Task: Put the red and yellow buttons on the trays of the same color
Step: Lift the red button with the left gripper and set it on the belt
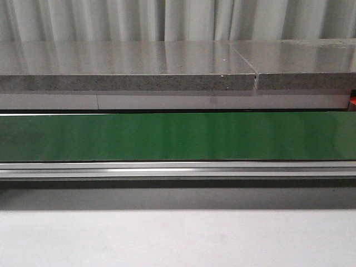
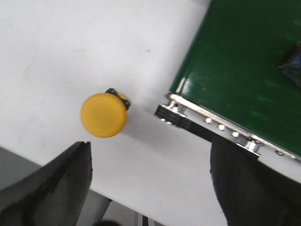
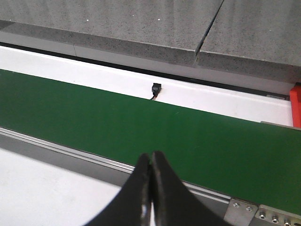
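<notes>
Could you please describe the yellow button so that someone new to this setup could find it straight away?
Find the green conveyor belt and go to its metal end corner. Just off that corner, on the white table, sits the yellow button, ahead of the open left tool. It is the only round, bright yellow thing there.

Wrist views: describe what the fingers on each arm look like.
Left fingers: two broad, dark, matte black pads with rounded, slightly rough edges. Right fingers: glossy black, narrowing to slim rounded tips. No markings or arm links show in any view.
</notes>
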`<control>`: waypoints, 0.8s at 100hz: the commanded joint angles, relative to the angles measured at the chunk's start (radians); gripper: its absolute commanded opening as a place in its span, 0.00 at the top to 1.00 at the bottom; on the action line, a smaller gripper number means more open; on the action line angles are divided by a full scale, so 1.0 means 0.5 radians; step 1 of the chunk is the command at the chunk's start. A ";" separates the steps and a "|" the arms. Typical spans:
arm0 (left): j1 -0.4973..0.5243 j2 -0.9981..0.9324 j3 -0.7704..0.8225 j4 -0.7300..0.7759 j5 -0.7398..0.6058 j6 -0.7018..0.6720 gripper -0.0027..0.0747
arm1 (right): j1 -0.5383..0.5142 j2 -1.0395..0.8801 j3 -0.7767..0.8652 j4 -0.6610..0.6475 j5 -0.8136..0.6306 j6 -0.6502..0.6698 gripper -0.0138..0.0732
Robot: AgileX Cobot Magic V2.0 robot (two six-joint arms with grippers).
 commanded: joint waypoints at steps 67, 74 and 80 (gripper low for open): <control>0.303 0.341 -0.042 -0.138 -0.078 0.004 0.32 | 0.003 0.020 -0.049 -0.008 -0.150 -0.022 0.92; 0.303 0.388 -0.046 -0.189 -0.083 0.055 0.32 | 0.003 0.020 -0.049 -0.008 -0.150 -0.022 0.92; 0.303 0.430 -0.046 -0.193 -0.114 0.058 0.32 | 0.003 0.020 -0.049 -0.008 -0.150 -0.022 0.92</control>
